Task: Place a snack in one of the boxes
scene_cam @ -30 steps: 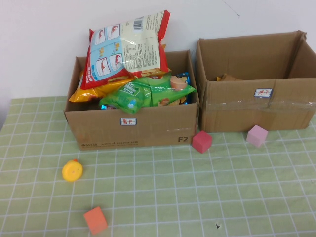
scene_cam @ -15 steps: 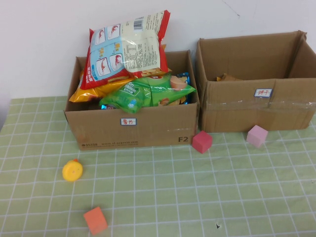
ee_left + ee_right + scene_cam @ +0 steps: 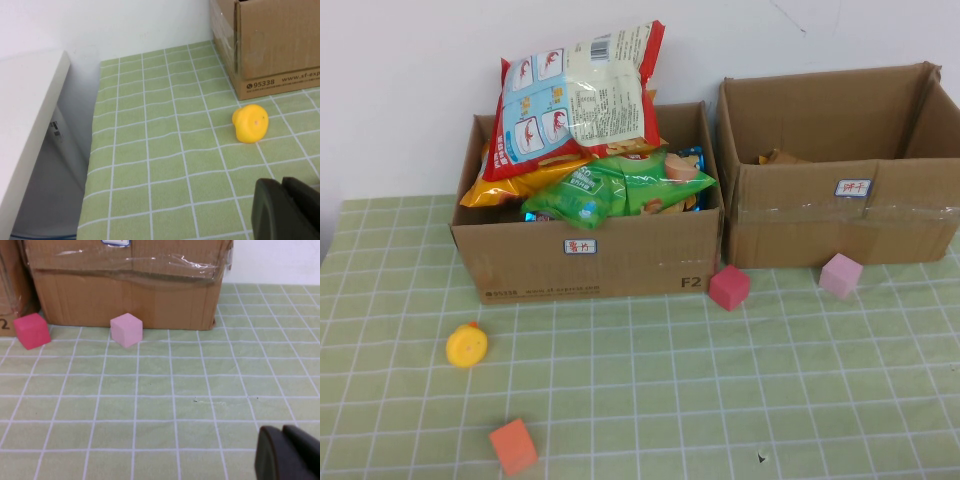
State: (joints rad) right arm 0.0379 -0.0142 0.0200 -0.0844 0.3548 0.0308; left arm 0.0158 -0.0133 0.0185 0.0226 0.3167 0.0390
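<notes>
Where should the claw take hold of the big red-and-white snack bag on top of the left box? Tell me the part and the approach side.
Grip the red and white snack bag at its upper sealed edge, coming from above: it leans nearly upright on the pile in the left box, so that flat seam stands free. The left claw and right claw are both raised well above the table, and both look shut.

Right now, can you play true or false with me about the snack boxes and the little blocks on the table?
1. The left box is piled high with snack bags. True.
2. The red block is inside the right box. False: it sits on the table in front of the boxes.
3. The yellow toy lies in front of the left box. True.
4. The left gripper holds the yellow toy. False: the toy lies apart from it.
5. The right gripper grips the pink block. False: the block sits far off by the box.
</notes>
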